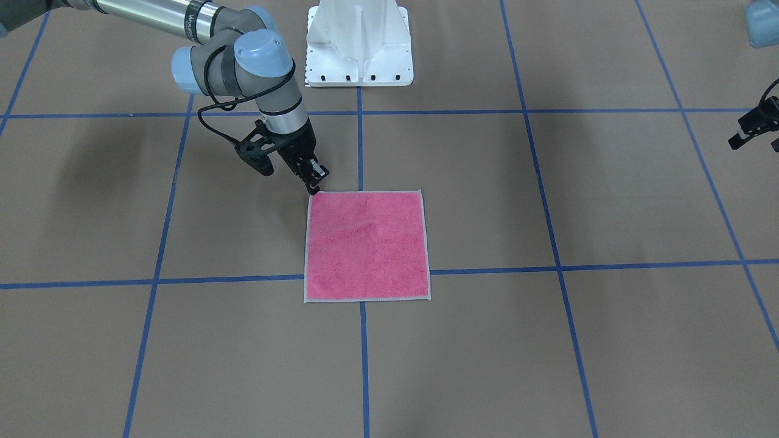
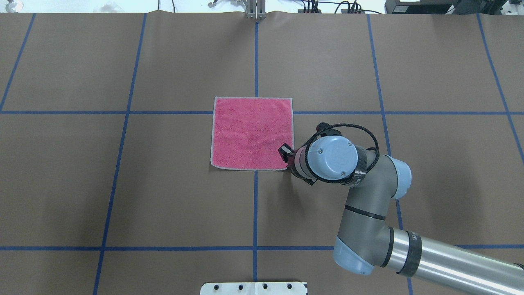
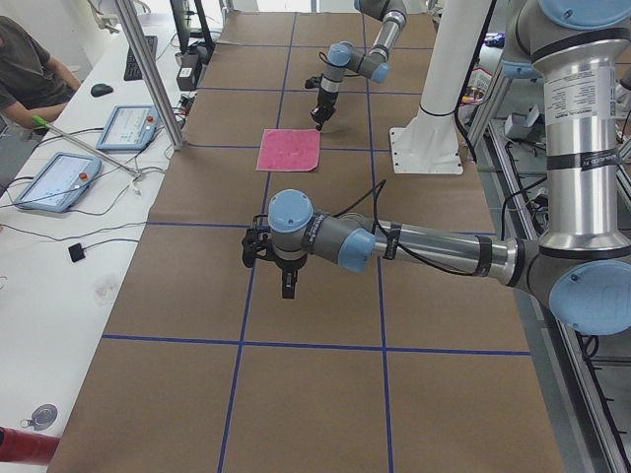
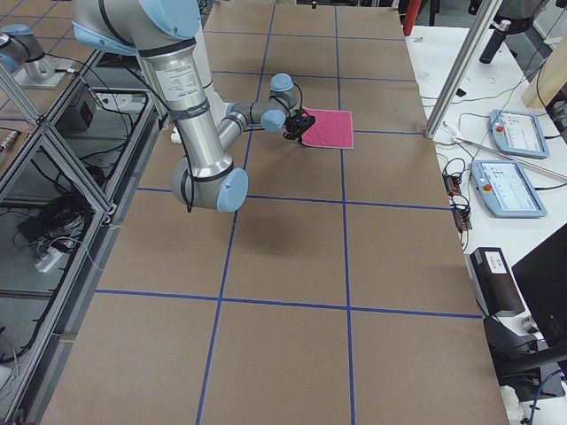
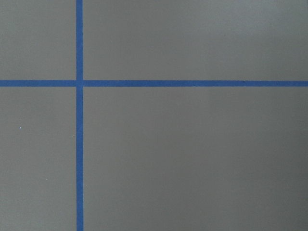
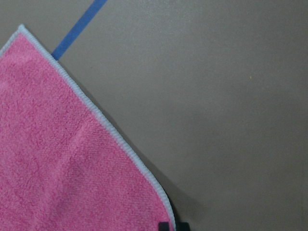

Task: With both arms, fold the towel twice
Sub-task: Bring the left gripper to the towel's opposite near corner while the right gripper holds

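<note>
Small square pink terry towel (image 2: 251, 133) lies flat and unfolded at centre of brown tabletop (image 2: 123, 184). Right hand (image 1: 315, 181) sits low at robot-side corner, likely for pinch; we cannot tell if it grips. Left hand (image 3: 287, 286) is well apart, open; we judge it waiting.

Towel (image 1: 367, 246) on table (image 1: 548, 353); right claw (image 1: 317, 182) at its corner.

Diffuse overhead light on the brown paper-covered table (image 1: 548, 365); soft shadows beneath the silver-grey jointed right arm (image 2: 368, 213); focus sharp.
</note>
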`<state>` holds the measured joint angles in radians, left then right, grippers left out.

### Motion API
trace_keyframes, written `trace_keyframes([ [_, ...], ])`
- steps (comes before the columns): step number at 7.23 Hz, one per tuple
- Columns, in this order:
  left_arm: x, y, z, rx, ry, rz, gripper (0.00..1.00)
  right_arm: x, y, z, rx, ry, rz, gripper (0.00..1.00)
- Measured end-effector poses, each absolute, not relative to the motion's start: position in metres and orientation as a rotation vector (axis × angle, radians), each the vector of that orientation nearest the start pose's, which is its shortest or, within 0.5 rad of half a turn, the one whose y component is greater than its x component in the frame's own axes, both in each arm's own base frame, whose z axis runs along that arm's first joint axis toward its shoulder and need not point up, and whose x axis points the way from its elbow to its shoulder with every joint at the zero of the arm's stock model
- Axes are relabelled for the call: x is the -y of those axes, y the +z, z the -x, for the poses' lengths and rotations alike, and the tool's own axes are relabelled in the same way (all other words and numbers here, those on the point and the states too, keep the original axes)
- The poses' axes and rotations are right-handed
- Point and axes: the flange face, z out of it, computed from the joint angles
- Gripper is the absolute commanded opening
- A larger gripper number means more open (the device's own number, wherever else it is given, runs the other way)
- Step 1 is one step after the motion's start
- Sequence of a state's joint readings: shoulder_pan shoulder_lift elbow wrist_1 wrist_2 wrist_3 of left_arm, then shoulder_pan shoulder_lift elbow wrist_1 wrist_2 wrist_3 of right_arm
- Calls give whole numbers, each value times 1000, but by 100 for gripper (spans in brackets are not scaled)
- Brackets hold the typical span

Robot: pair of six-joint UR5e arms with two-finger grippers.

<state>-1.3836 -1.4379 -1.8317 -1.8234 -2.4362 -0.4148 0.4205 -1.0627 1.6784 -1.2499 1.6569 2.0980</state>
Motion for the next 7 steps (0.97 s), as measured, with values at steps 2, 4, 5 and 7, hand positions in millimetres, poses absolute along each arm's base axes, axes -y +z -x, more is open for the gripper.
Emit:
trace_keyframes([
  [2, 467, 528, -65, -964, -112, -77, 99, 387, 283, 548, 972, 835, 133, 0],
  [4, 495, 467, -133, -1015, -164, -59, 99, 386, 281, 533, 988, 833, 135, 0],
  [5, 503, 436, -176, -1029, -183, -44, 99, 385, 281, 529, 991, 829, 144, 0],
  [7, 495, 378, -275, -1051, -296, 59, 99, 383, 279, 526, 995, 816, 171, 0],
])
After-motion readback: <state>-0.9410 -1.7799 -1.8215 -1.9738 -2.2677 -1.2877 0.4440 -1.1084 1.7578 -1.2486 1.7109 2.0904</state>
